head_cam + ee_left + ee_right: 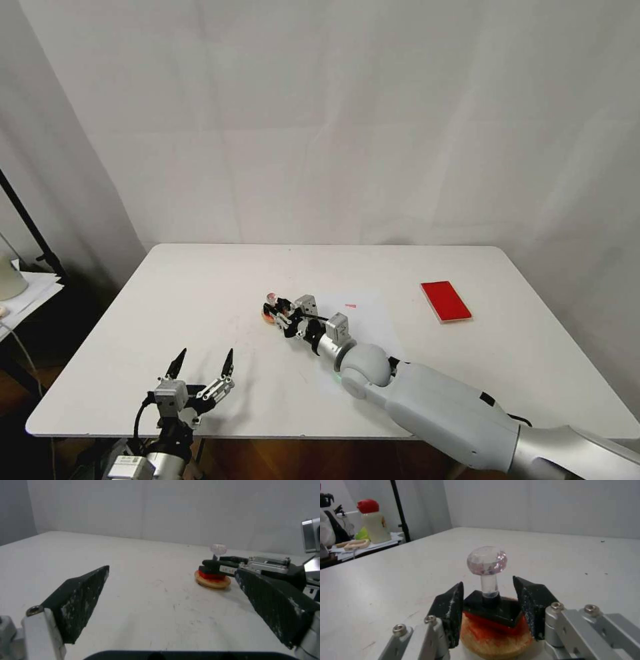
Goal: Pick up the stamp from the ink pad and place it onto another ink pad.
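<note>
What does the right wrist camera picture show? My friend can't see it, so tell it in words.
The right end effector is opening around the black base of the stamp, which sits on the round ink pad on the white table.

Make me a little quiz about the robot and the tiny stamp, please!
1. True or false: the stamp stands on the round ink pad.
2. Which pincer's fingers sit on either side of the stamp's black base? A) left pincer B) right pincer
3. Fill in: the flat red rectangular ink pad lies on the robot's ____ side of the table.

Key:
1. True; its base rests on the orange-red top.
2. B; the left pincer hangs open near the table's near edge, holding nothing.
3. Right.
</note>
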### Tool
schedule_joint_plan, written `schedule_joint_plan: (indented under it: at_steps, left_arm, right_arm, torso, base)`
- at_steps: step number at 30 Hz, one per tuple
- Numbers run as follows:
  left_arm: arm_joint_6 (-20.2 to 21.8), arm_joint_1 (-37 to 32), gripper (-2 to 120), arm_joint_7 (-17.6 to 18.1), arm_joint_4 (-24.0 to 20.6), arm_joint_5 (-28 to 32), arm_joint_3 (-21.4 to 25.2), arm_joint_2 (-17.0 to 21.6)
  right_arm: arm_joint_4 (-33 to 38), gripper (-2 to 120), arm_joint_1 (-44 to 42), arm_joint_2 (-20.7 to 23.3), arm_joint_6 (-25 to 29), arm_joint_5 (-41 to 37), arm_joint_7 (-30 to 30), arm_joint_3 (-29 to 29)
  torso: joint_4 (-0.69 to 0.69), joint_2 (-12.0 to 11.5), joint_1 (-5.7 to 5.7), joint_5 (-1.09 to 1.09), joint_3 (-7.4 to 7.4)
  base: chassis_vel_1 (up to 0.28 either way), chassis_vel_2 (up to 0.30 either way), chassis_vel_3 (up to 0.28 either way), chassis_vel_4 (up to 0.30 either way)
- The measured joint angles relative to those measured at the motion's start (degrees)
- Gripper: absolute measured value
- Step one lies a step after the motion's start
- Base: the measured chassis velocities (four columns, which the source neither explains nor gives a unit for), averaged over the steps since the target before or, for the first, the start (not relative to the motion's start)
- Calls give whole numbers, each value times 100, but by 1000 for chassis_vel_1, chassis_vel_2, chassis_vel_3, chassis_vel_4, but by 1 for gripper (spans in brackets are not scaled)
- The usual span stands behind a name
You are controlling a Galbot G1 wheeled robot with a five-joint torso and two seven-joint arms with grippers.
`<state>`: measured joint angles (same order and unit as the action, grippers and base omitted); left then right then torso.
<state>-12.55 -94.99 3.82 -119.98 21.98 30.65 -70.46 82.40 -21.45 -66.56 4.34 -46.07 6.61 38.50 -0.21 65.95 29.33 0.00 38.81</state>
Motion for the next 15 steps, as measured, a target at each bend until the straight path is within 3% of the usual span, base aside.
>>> schedule_joint_plan:
  at_steps: [11,15]
  left_arm:
    - [0,0,100,0,0,0,0,0]
    - [0,0,100,0,0,0,0,0]
  right_arm:
    - [107,79,-4,35,0,8,5,29]
    - [465,93,-12,387,-40,64,26,32]
  torso:
    - [1,0,0,1,0]
    - [2,0,0,1,0]
  base:
    - [0,0,0,0]
    - [0,0,0,0]
